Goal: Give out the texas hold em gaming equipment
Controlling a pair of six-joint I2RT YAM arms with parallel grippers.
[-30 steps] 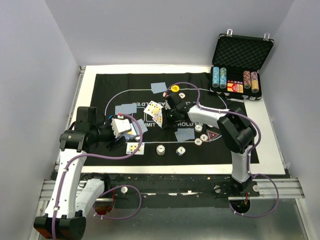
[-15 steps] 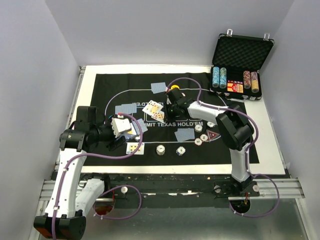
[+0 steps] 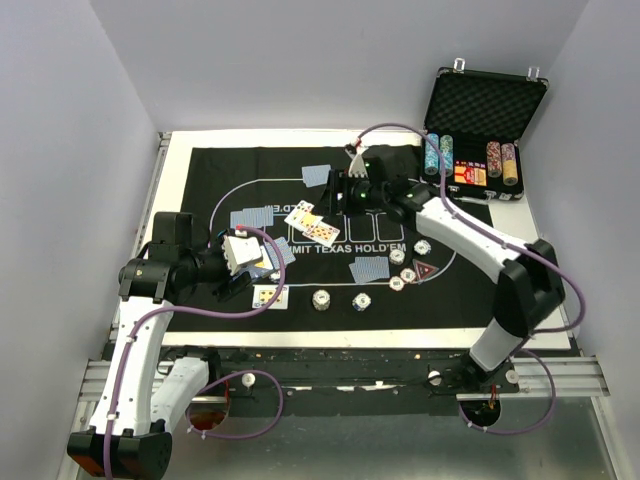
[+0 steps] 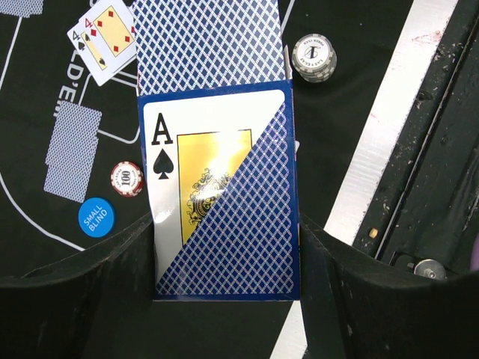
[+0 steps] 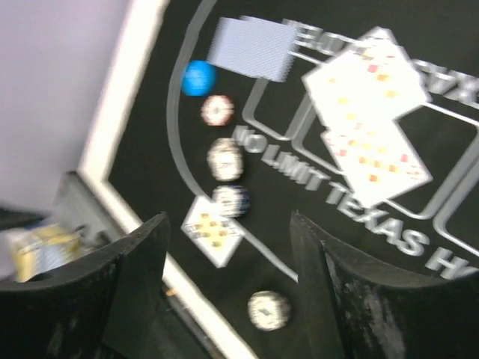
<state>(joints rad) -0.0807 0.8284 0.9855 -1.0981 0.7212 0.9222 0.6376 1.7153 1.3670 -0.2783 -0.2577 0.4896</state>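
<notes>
The deck box (image 4: 221, 194) is glossy printed card, with glare on its ace face. The mat (image 3: 215, 165) is matt black felt with white print, lying on a smooth white table (image 3: 175, 175). The poker chip stack (image 4: 314, 57) and the blue button disc (image 4: 96, 218) look like smooth plastic. The left gripper (image 4: 224, 224) has matt black plastic fingers (image 4: 82, 299). At the table's far right corner, the case (image 3: 485, 105) has shiny metal edging and a dimpled black foam lining.
</notes>
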